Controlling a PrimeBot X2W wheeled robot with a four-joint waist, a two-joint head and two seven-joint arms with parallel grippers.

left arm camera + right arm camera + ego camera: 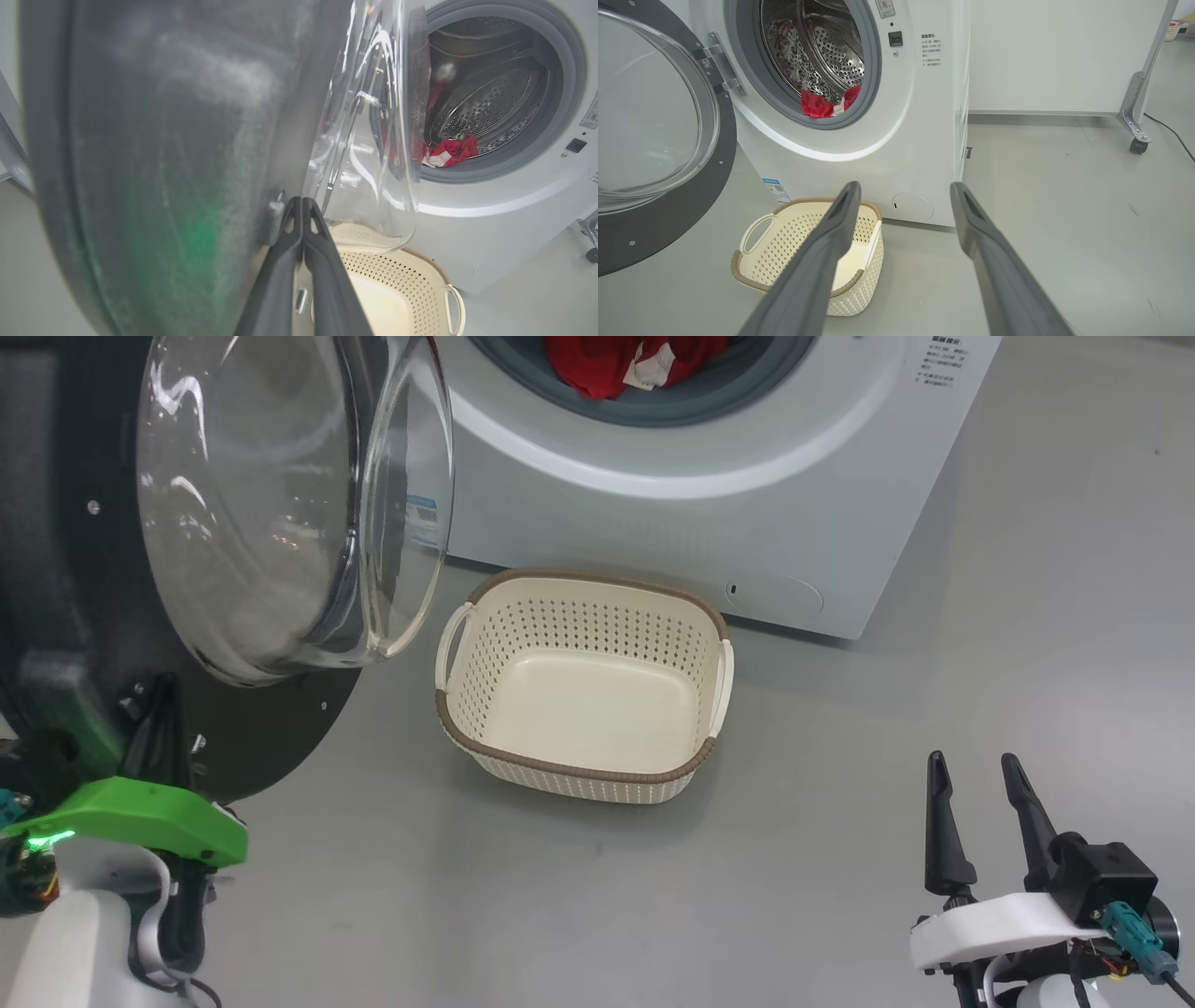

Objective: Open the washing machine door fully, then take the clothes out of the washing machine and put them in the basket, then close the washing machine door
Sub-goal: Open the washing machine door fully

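Note:
The washing machine point(747, 504) stands with its door point(280, 495) swung open to the left, the glass bowl facing the drum. Red clothes point(597, 364) with a white tag lie at the drum mouth, also seen as clothes point(451, 151) and clothes point(817, 105). The cream basket point(588, 775) sits empty on the floor in front of the machine. My left gripper point(166, 695) is shut, its tips against the door's black inner face point(163, 163) beside the bowl, left gripper point(302, 203). My right gripper point(976, 765) hovers open and empty at the lower right, right gripper point(903, 186).
Bare grey floor point(934, 663) spreads to the right of the machine and around the basket point(852, 298). A metal frame leg on a caster point(1134, 116) stands far right by a white wall. The open door point(668, 210) is to the left of the basket.

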